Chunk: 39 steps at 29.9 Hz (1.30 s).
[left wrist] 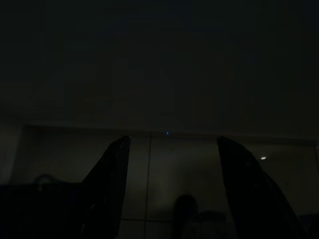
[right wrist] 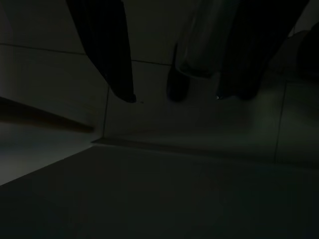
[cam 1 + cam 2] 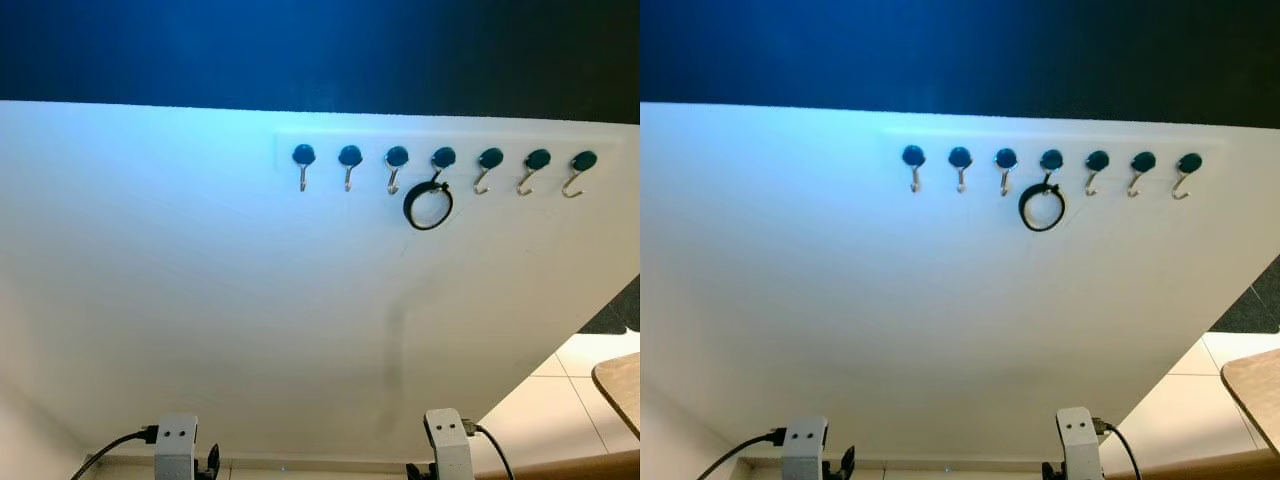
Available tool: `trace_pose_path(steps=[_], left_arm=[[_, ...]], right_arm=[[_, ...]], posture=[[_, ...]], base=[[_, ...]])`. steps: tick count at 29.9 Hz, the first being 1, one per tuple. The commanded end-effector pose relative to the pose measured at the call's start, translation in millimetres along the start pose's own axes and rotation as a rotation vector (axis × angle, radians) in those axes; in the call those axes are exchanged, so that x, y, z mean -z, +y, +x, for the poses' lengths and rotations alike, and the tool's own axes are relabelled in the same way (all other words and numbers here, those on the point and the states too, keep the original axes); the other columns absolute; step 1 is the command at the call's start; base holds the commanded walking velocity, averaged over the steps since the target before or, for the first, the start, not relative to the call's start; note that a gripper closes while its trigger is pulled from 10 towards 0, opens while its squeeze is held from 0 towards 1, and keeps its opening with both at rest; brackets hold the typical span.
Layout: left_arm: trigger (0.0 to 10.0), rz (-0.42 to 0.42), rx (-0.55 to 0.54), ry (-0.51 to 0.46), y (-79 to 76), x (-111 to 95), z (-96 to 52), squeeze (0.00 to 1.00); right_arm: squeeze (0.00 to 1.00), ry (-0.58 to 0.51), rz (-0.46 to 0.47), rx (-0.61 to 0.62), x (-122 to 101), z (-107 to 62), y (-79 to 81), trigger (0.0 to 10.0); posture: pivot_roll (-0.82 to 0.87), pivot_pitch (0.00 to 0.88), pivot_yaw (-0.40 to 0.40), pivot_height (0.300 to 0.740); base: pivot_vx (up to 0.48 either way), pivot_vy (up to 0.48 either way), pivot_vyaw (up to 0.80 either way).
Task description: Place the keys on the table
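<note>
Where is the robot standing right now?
Probably a home entryway: a white wall carries a row of key hooks, one holding a black ring, with tiled floor and a table corner nearby.

White wall (image 3: 200,300), dark band (image 3: 320,45) above it.
Pale tiled floor (image 3: 545,395) and wooden counter (image 3: 622,385) edge right of wall.
</note>
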<state>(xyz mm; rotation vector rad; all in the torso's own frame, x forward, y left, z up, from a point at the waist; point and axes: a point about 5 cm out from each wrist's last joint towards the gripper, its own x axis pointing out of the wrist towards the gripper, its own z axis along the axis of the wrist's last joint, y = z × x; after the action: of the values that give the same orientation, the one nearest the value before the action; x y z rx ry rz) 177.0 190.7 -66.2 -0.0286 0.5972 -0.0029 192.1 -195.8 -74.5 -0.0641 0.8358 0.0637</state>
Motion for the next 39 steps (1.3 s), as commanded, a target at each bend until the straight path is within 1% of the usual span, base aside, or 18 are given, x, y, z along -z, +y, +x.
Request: trace_pose_path(steps=[1,34,39], left_arm=[[10.0,-0.004,-0.001,0.028,0.4,6.9,-3.5,0.00],[10.0,-0.005,-0.009,0.057,3.9,11.0,-4.9,0.00],[10.0,0.007,-0.011,0.072,4.3,12.2,-4.8,0.00]], right_arm=[[0.00,0.012,0.004,0.002,3.1,-0.7,0.2,10.0],[0.00,0.013,0.008,-0.003,3.4,-0.5,1.9,10.0],[0.00,0.014,0.009,-0.002,3.8,-0.7,1.7,10.0]], posture=[[0.06,0.058,-0.039,0.740],[0.06,0.064,-0.038,0.740],[0.06,0.064,-0.037,0.740]], base=[[-0.255,0.000,0.00],[-0.297,0.000,0.00],[-0.153,0.000,0.00]])
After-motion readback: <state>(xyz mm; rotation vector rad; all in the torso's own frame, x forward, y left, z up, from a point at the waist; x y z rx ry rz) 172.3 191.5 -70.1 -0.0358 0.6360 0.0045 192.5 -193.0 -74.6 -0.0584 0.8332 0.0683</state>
